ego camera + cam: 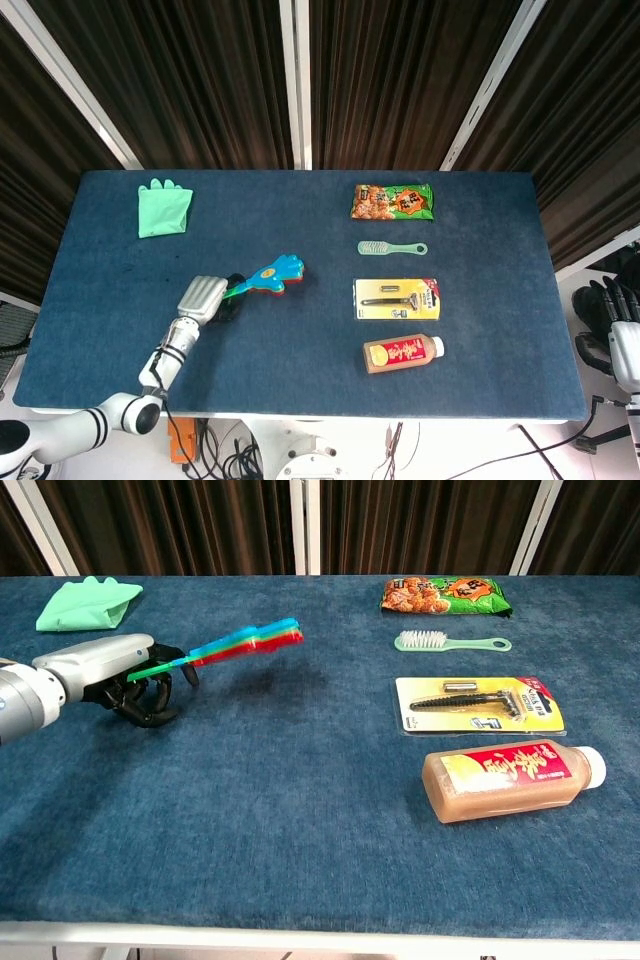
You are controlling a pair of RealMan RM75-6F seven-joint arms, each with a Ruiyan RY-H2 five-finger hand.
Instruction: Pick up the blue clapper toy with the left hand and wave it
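The clapper [245, 640] was off the table [300, 820], held by its green handle in the left hand [120, 680] and angled up and away from it, the blue, green and red palms stacked and pointing toward the table's middle. In the head view the clapper [268, 277] sat just right of the left hand [203, 298], over the cloth's left half. The fingers [150, 705] were curled under and around the handle, closed on it; a shadow on the cloth below the toy's head showed it was clear of the surface.

The right hand [612, 312] hung beyond the table's right edge, well apart from everything; whether its fingers were spread or curled could not be told at that size.

Judging from this, the pick-up was done and the waving step was in hand. The next move would call for swinging the wrist back and forth while keeping a firm hold low on the handle, since the grasp was near the thin end and the heavier head could twist or slip. There was room to swing: the glove [88, 602] lay far to the back left, and the snack bag [446, 595], brush [452, 641], razor pack [480, 705] and bottle [512, 777] lay well to the right.
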